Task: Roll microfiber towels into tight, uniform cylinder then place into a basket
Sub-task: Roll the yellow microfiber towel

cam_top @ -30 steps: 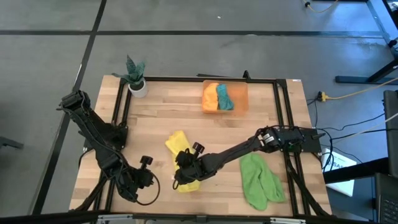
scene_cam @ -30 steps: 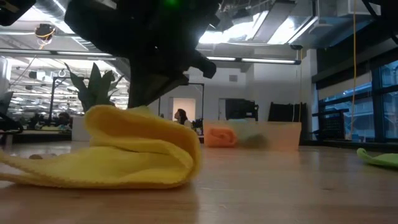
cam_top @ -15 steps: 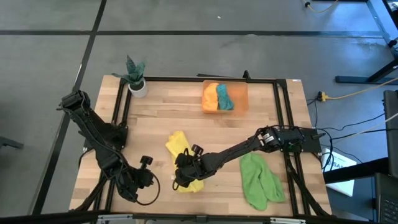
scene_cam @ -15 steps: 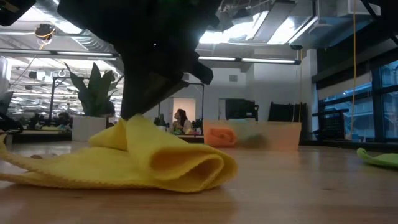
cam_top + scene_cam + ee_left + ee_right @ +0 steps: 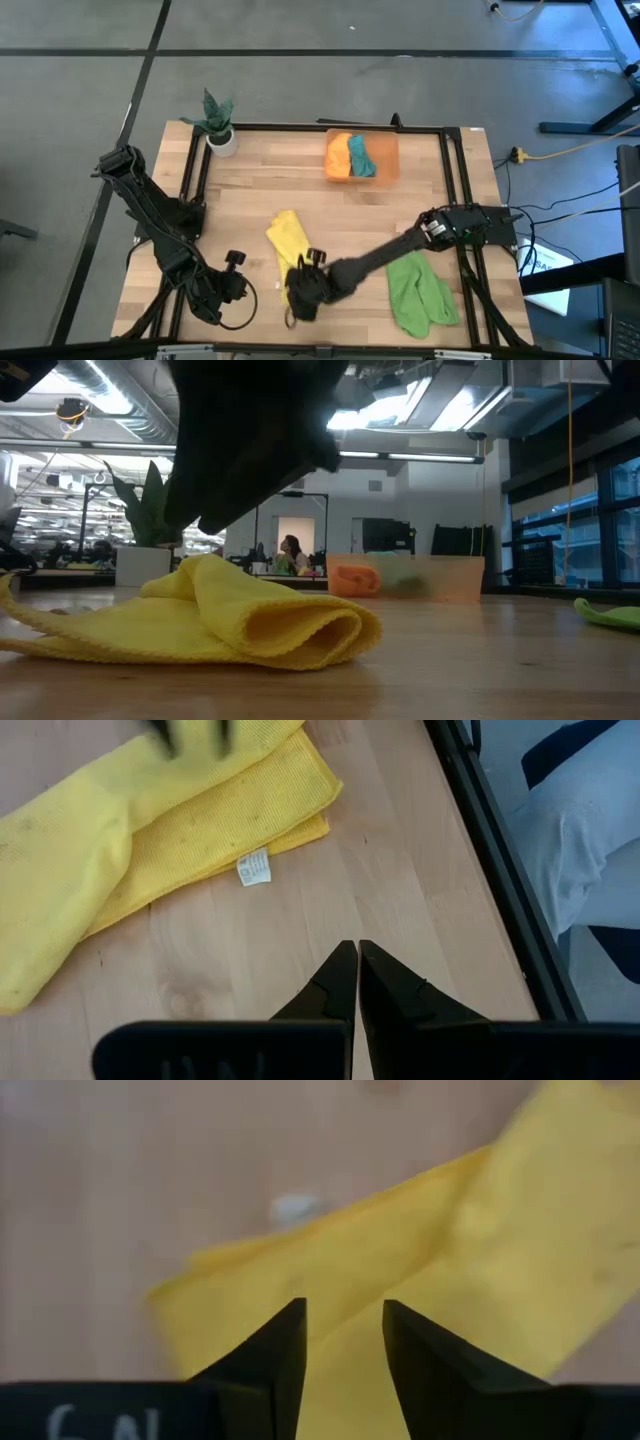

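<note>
Towels in orange and teal [image 5: 350, 156] already lie in the basket [image 5: 390, 160], upper centre. Yellow towel [image 5: 287, 240], loosely folded, lies at lower centre of worktop [image 5: 250, 190] under the open, empty right pincer [image 5: 299, 305]; green towel [image 5: 418, 290] waits unrolled. Left pincer [image 5: 349, 982] is closed.

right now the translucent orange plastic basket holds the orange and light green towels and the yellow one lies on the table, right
Not quite: the translucent orange plastic basket holds the orange towel and the teal towel. The light green towel lies on the table, as the high view shows. The yellow towel does lie on the table.
</note>
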You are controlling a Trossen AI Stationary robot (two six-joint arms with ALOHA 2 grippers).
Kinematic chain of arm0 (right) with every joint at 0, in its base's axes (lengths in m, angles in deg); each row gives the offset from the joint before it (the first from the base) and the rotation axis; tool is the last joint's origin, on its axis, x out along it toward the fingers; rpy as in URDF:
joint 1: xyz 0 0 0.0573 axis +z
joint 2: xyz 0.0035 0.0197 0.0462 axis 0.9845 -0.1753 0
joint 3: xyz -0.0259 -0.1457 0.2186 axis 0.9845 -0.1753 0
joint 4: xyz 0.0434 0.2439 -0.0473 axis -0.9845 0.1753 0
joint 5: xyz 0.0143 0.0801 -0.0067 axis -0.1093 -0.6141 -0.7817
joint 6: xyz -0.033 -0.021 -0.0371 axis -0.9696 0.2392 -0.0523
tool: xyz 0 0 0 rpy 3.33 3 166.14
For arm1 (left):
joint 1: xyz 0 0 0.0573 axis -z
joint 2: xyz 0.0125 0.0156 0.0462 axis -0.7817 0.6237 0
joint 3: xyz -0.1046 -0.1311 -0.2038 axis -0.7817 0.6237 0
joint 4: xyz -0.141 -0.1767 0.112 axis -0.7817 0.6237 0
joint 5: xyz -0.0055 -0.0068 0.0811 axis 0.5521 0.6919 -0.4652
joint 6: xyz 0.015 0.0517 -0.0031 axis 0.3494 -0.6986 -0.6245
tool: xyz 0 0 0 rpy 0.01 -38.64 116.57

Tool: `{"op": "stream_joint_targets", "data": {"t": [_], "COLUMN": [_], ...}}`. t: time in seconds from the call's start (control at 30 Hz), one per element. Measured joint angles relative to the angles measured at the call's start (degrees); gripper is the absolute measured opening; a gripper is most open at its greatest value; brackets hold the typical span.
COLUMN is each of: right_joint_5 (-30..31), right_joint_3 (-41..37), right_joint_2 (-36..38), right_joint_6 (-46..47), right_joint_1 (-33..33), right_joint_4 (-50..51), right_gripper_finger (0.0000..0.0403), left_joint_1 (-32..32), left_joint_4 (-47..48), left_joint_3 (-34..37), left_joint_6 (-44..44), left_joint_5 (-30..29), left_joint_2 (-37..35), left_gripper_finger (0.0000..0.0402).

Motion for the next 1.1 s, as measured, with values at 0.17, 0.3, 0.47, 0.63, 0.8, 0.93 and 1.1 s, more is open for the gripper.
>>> {"op": "stream_joint_targets", "data": {"t": [0.17,0.3,0.47,0.63,0.8,0.93,1.1], "right_joint_5": [0.0,0.3,1.2,5.2,5.2,6.1,6.6], "right_joint_3": [-1.0,-3.9,-8.1,-8.9,-8.9,-8.9,-8.9], "right_joint_2": [0.1,0.0,0.0,0.0,0.0,0.0,0.0], "right_joint_6": [-3.6,-9.6,-14.7,-15.3,-16.5,-16.5,-16.6], "right_joint_1": [4.9,7.9,9.1,9.1,9.1,9.2,9.2], "right_joint_4": [0.0,-0.3,-5.2,-5.3,-5.2,-4.9,-4.9], "right_gripper_finger": [0.0135,0.0135,0.0135,0.0135,0.0135,0.0133,0.0094], "left_joint_1": [0.0,0.0,0.0,0.0,0.0,0.0,0.0], "left_joint_4": [0.0,0.0,0.0,0.0,0.0,0.0,0.0], "left_joint_3": [0.0,0.0,0.0,0.0,0.0,0.0,0.0], "left_joint_6": [0.0,0.0,0.0,-0.4,-0.4,-0.4,-0.5], "left_joint_5": [0.0,0.0,0.0,0.0,0.0,0.0,0.0], "left_joint_2": [0.0,0.0,0.0,0.0,0.0,0.0,0.0], "left_gripper_finger": [0.0006,0.0006,0.0006,0.0006,0.0006,0.0006,0.0006]}}
